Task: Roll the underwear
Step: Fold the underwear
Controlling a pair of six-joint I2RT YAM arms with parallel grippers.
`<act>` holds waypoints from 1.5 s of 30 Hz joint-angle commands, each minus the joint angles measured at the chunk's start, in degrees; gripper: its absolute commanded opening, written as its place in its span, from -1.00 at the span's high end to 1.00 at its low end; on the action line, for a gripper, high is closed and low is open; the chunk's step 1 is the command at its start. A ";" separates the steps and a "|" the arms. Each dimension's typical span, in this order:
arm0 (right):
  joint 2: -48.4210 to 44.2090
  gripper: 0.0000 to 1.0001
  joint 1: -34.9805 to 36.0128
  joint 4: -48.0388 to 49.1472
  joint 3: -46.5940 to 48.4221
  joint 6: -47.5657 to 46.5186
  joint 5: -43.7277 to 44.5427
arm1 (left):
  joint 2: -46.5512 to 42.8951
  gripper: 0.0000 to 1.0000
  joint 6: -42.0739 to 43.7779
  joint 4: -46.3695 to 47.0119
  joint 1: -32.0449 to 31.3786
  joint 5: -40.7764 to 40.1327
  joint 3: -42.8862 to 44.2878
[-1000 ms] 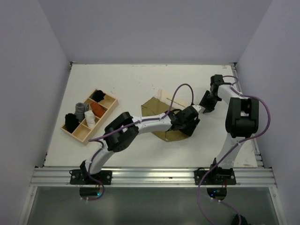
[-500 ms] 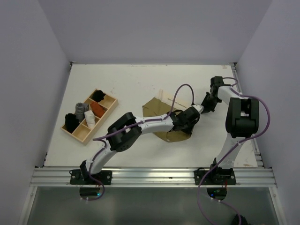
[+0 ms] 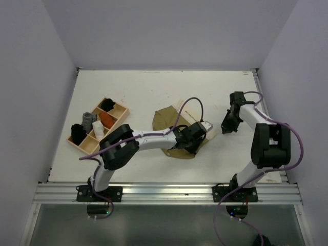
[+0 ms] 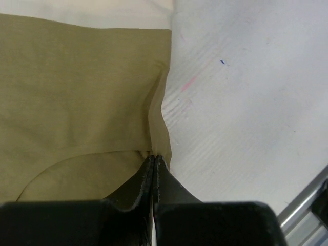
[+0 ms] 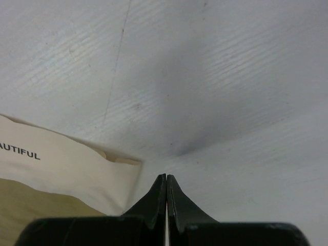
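Only the right wrist view shows "AUTIFUL" printed on the underwear point(image 5: 61, 169), just left of the right gripper point(image 5: 165, 177), closed empty; the left gripper point(image 4: 155, 156) pinches an olive fold.

**Olive cloth, white table**

The underwear point(image 3: 166, 119) was plain olive-khaki, with a cream band point(image 5: 66, 177) that bore black block lettering point(image 5: 20, 154). The table point(image 3: 138, 89) was white, with faint pink streaks point(image 4: 188, 84) and one blue speck point(image 4: 222, 62). Near its left edge, the tray point(image 3: 86, 149) was pale wood, and its bundles point(image 3: 88, 118) were black, grey, white and orange-red. The left arm point(image 3: 154, 136) and right arm point(image 3: 251, 111) were white and black, and their cables point(image 3: 187, 105) were purple. The left gripper point(image 4: 155, 157) and right gripper point(image 5: 165, 177) were black. The walls point(image 3: 164, 31) were pale lilac-grey and the rail point(image 3: 169, 190) was silver.
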 commanded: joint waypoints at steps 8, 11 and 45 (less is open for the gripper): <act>-15.17 1.00 -0.63 -2.65 -3.26 -1.71 0.29 | -7.29 1.00 0.88 0.82 -1.97 9.00 1.00; -15.63 0.82 -0.10 -1.57 -7.30 1.08 -4.82 | -7.39 1.00 1.32 -0.06 -1.89 8.92 -0.84; -20.37 0.37 0.07 4.68 -18.39 6.45 -4.75 | -2.03 0.11 -0.35 -0.33 -6.45 6.55 0.11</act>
